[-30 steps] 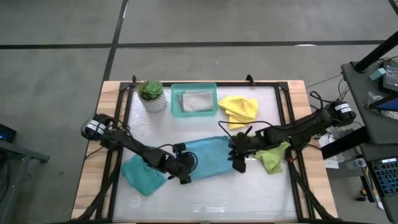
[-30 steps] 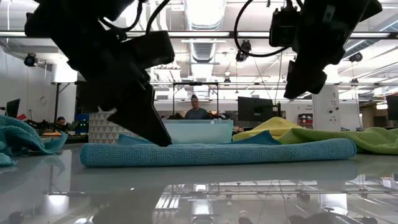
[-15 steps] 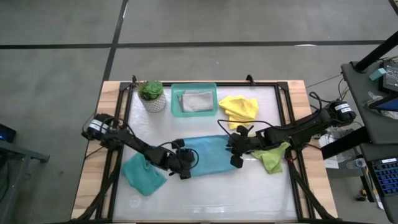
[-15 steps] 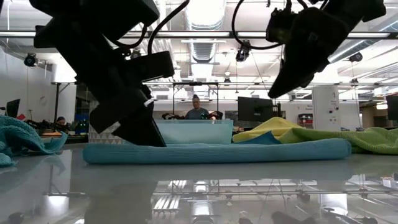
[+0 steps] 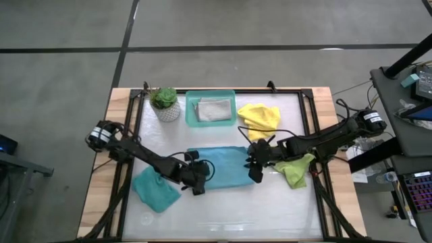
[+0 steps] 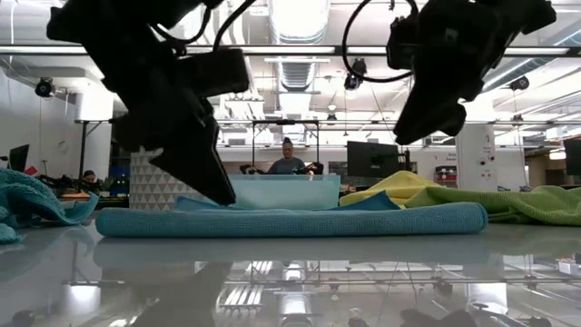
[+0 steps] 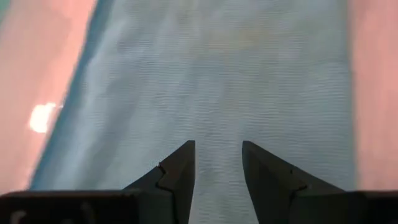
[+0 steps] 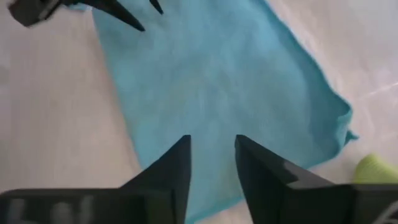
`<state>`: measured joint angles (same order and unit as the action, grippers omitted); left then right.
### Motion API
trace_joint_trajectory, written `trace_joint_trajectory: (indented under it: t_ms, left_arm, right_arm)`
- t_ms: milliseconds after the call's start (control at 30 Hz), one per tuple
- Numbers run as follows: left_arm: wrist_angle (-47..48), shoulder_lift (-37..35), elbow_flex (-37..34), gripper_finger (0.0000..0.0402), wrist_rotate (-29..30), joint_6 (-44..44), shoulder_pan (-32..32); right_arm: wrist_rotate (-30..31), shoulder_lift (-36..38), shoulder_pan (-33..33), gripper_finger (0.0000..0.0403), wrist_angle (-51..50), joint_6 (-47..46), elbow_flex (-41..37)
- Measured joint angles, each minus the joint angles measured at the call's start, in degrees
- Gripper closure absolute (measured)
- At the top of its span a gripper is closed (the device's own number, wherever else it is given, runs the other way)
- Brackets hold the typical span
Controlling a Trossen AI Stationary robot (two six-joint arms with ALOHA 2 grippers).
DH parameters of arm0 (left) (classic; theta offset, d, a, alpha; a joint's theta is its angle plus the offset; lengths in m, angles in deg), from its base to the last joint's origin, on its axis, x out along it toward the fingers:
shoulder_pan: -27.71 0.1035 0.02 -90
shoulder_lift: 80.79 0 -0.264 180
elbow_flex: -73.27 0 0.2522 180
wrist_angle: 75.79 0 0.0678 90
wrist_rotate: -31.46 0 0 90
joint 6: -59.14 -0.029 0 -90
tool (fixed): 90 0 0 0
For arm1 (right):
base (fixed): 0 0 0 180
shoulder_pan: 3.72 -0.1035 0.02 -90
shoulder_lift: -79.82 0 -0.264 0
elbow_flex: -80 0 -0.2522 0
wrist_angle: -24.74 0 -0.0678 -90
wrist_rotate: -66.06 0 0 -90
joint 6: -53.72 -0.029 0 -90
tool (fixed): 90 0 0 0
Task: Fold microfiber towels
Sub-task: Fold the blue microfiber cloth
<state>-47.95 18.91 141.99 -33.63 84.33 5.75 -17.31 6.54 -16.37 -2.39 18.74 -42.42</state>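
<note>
A folded teal-blue towel (image 5: 219,169) lies flat in the middle of the table, a long low band in the low view (image 6: 290,221). My left gripper (image 5: 197,189) slants down onto the towel's left part, its fingers open a little (image 7: 217,149). My right gripper (image 5: 254,177) hangs open above the towel's right end (image 6: 408,132), clear of the cloth (image 8: 212,142). A second teal-blue towel (image 5: 156,190) lies crumpled near the left edge. The yellow towel (image 5: 260,118) and the lime green towel (image 5: 297,170) lie loose on the right. My left gripper comes at the folded towel from above, slanting from the table's left. In the low view its fingertips (image 6: 221,200) reach down to the towel's top face near its left end (image 6: 195,216). Nothing is pinched between the fingers, and the towel lies flat on the table.
A teal tray (image 5: 233,121) at the far edge holds a folded grey towel (image 5: 213,109). A potted plant (image 5: 165,104) stands left of it. Bare table shows along the near edge. A person sits in the room behind the table (image 6: 289,163).
The folded teal-blue towel has slid a short way toward the table's left edge, staying flat, with my left gripper's tips on its left part. My right gripper has kept its place above the right end and tipped slightly.
</note>
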Motion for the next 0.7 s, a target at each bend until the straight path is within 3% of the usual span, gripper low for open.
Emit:
trace_joint_trajectory:
  t_ms: [167,400,700]
  left_arm:
    - [-0.4,-0.9,0.4,0.0284,-1.8,0.0,-1.6]
    - [-9.1,-0.3,-0.9,0.0284,-1.7,0.0,-2.5]
    - [-9.6,0.4,-1.2,0.0284,-3.3,2.9,-3.2]
  right_arm:
    - [-2.6,0.0,0.0,0.0225,-3.4,-4.1,0.0]
    - [-2.1,-0.1,0.1,0.0168,-2.4,-5.7,-0.1]
    - [-1.9,-1.0,-0.5,0.0138,6.1,2.9,-1.5]
